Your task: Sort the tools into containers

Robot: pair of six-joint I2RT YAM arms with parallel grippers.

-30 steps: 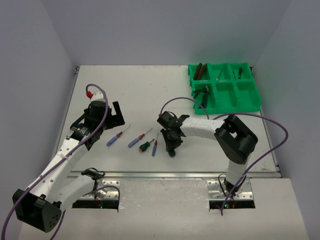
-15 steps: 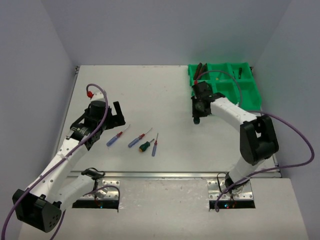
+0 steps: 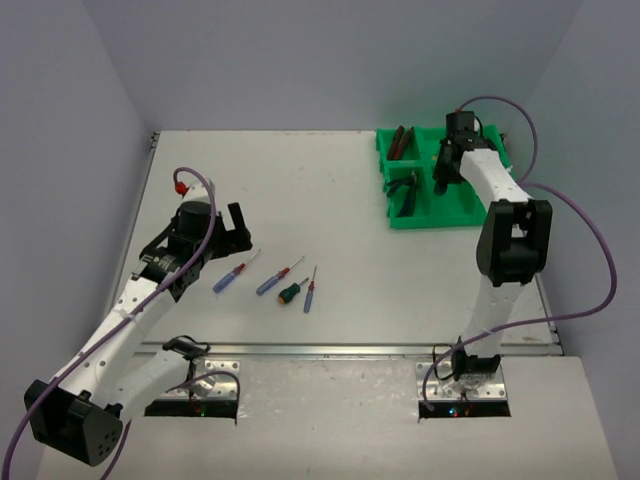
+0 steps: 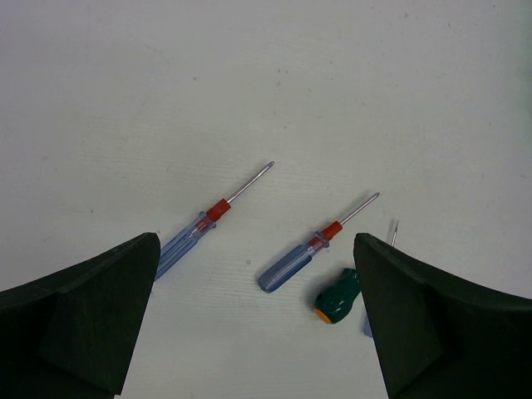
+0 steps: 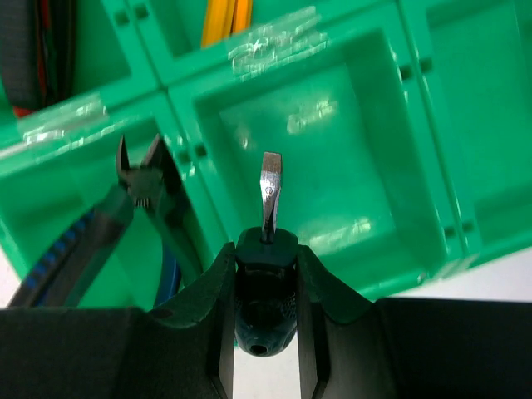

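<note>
The right tool [image 5: 266, 253] is closed narrowly on a dark green screwdriver [image 5: 266, 303], its two fingers pressed to either side of the stubby handle and the flat blade sticking forward past the fingertips. It holds the screwdriver over the green tray [image 5: 413, 100] at the far right of the table [image 3: 300, 190]. The blade points into the middle compartment of the near row, which looks bare, though the top view is too small to confirm this. In the compartment just left of it lie blue-handled pliers [image 5: 145, 187], jaws toward the far row. A yellow-orange shaft [image 5: 224, 17] shows in the compartment beyond, and something red and black [image 5: 33, 50] in the far-left one, both cut off by the frame edge. The left tool [image 3: 240, 228] stands wide open and holds nothing, raised over the left half of the table. Below it two blue-handled screwdrivers [image 4: 212, 220] [image 4: 312, 249] lie apart and roughly parallel. A stubby green screwdriver [image 4: 337, 299] lies just beside the second, and a thin fourth screwdriver [image 3: 310, 290] lies next to that.
</note>
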